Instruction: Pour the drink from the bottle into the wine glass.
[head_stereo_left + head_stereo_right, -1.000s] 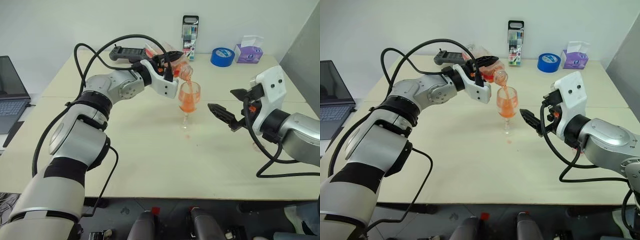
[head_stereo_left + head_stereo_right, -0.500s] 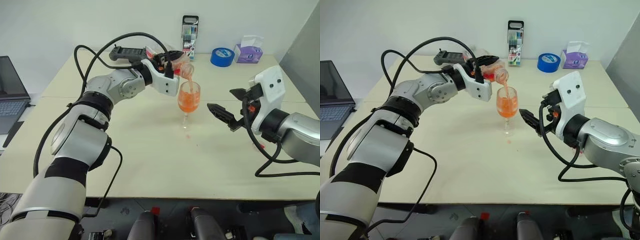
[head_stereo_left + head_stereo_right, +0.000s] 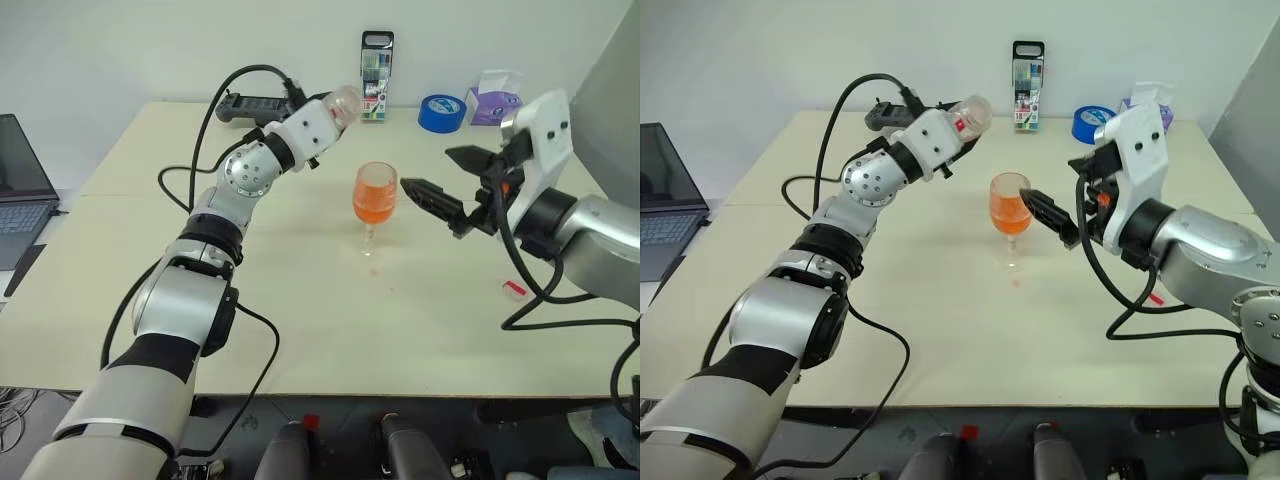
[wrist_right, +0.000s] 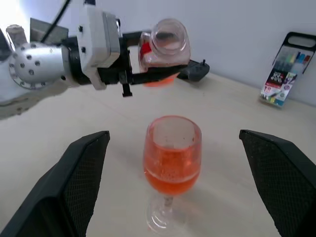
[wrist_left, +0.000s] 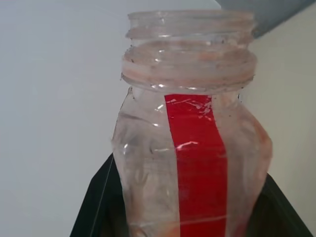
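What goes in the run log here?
left gripper: shut on bottle, lifted | glass: holds drink | right gripper: open

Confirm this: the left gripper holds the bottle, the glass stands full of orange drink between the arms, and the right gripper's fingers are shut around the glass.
One thing is wrong: the right gripper is not shut around the glass. The right wrist view shows its fingers wide open, one on each side and clear of it. The rest stands: the left gripper holds the bottle, and the drink is in the glass.
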